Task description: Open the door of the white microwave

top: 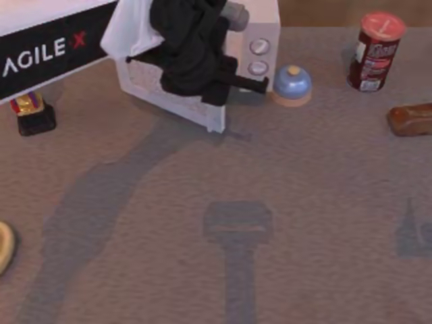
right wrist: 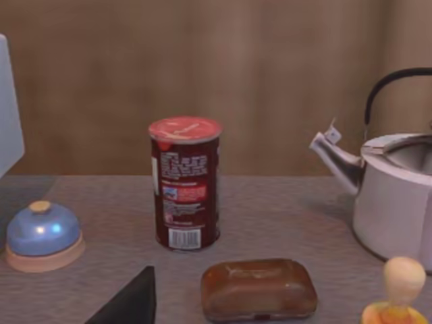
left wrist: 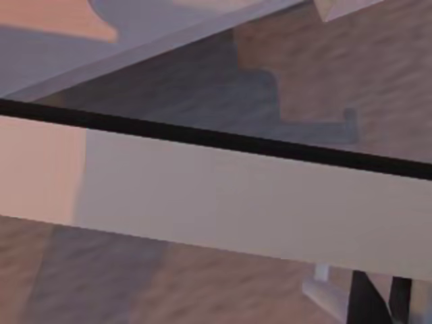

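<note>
White and boxy, the white microwave [top: 260,27] stands at the far edge of the table, a little left of the middle in the top view, and it is the biggest thing there. Its two grey knobs [top: 259,57] are visible on the front strip.

The door [top: 172,94] is already partly open: it stands out from the front at an angle, with its free edge pointing toward the near side of the table, and a wedge of space lies between it and the body. I judge that the main part of the task is underway and that the door needs to swing further to be fully open.

The left arm reaches across from the top view's left, and the left gripper [top: 260,84] is above the door, near the knob strip. I cannot tell if its fingers are spread or pressed together, or if they hold the door, because the dark wrist hides them.

The right gripper is not visible in the top view; it seems parked.

Smaller things stand well apart on the right: a red can [top: 375,51], a brown bread [top: 410,119] and a blue bell [top: 291,85] just beside the microwave.
</note>
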